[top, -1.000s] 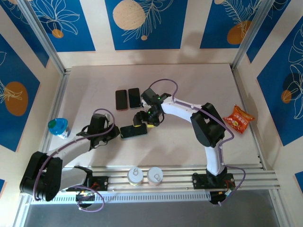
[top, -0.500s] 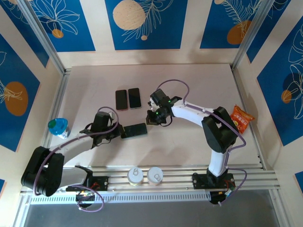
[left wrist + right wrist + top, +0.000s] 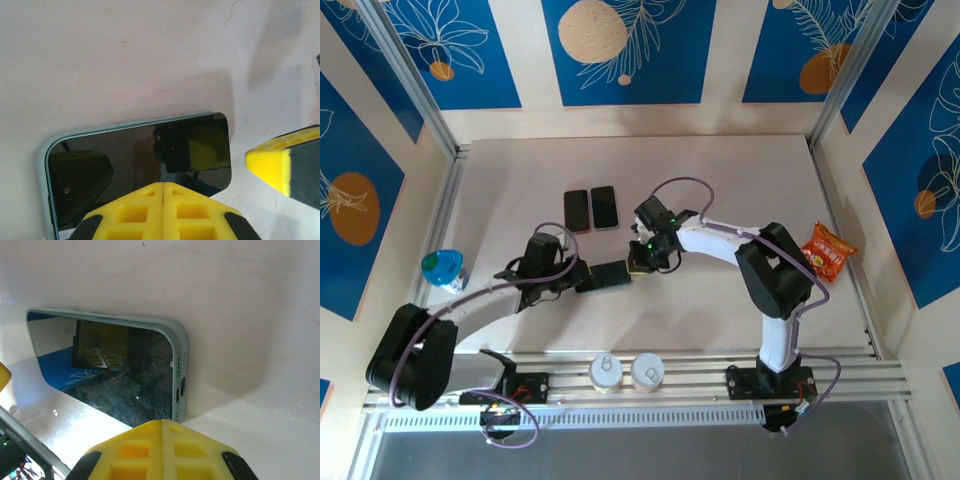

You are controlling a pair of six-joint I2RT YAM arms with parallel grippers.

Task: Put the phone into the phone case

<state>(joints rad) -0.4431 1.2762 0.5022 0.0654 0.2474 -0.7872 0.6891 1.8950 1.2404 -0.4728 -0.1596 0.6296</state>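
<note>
From above, the phone [image 3: 608, 275] lies flat just left of centre on the counter [image 3: 720, 170]. The left pincer [image 3: 576, 284] stretches in from lower left and the right pincer [image 3: 639, 265] folds in from the right, one at each end, probably to press it home. Left wrist: that pincer is pressed together over the screen, with the case [image 3: 44, 170] rimming it. Right wrist: that pincer is likewise pressed together, empty, by the port end.

No legible text anywhere

Pale table [image 3: 720, 180], cased phone [image 3: 607, 275] at centre, two dark phones [image 3: 577, 210] behind, snack packet [image 3: 823, 251] right, blue object [image 3: 442, 267], possibly a bottle, left.
</note>
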